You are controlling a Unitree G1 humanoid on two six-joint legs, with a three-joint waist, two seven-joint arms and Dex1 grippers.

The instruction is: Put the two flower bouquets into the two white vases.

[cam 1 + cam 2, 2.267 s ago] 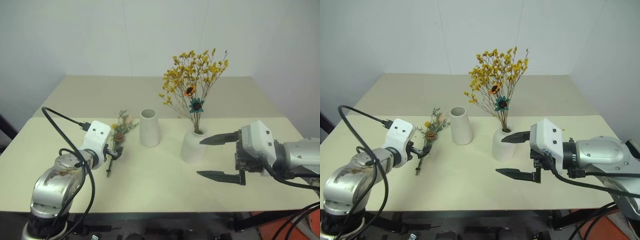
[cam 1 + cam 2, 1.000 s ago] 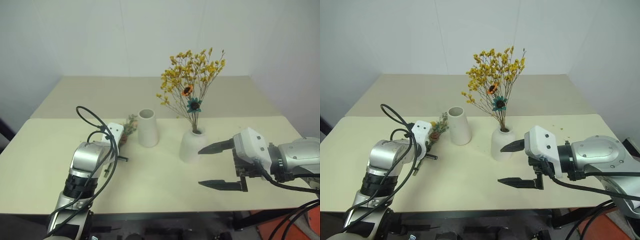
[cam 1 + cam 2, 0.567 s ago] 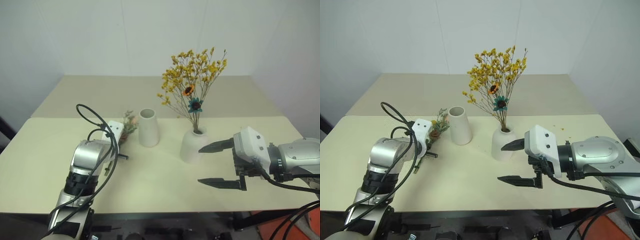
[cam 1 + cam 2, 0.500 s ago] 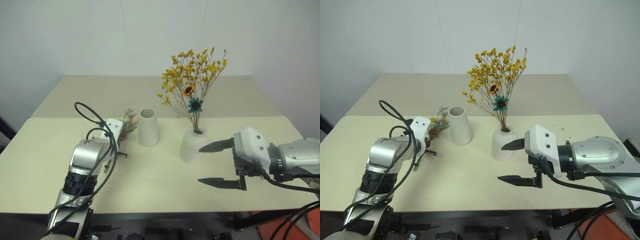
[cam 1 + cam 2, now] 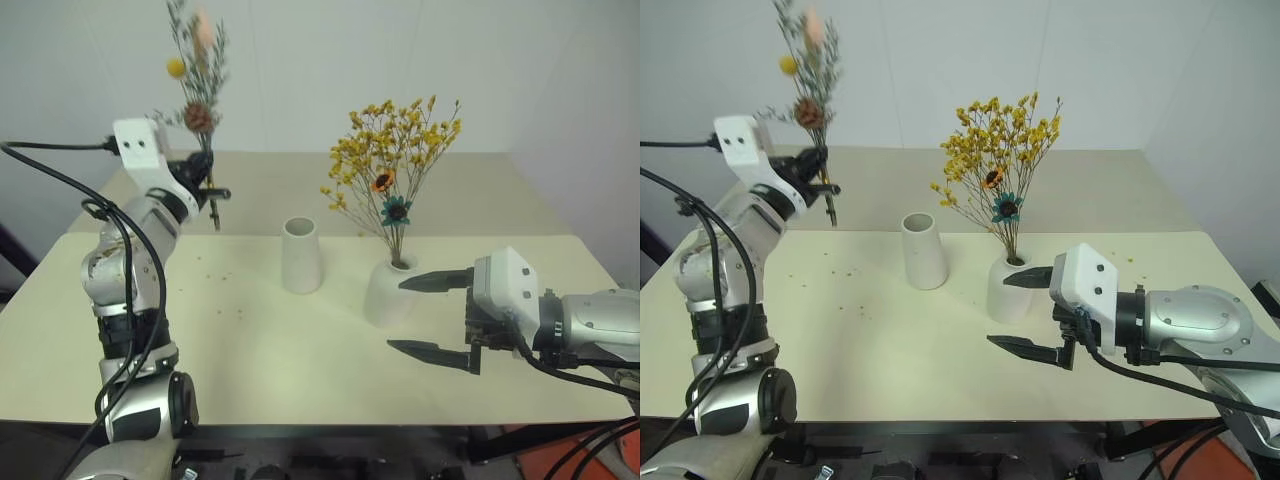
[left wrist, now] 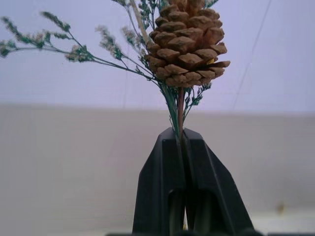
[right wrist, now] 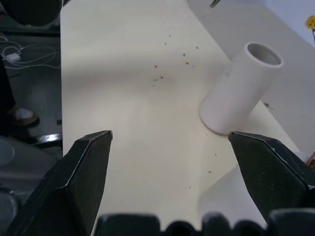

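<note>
- Carrying the sparse grey-green sprig with yellow ball, pink bloom and brown cone (image 5: pixel 196 75) upright, high over the cream table (image 5: pixel 300 350), well left of the empty tall tapered white ceramic vase (image 5: pixel 300 256), needs steadiness.
- Left gripper (image 5: pixel 207 190) is clamped tight on its stem; lower the stem straight into that mouth.
- Right gripper (image 5: pixel 432 318) is spread wide, empty, beside the squat vase (image 5: pixel 385 295) holding yellow flowers (image 5: pixel 395 150).

The left arm is raised high on the left, elbow bent, its forearm angled up and forward. The left gripper (image 5: pixel 207 186) has its two black fingers pressed together around the stem of the sprig (image 5: pixel 194 75), which stands upright above them. The right arm reaches in low from the right, forearm roughly level. The right gripper (image 5: pixel 425 316) points left, its fingers spread wide apart and holding nothing.
</note>
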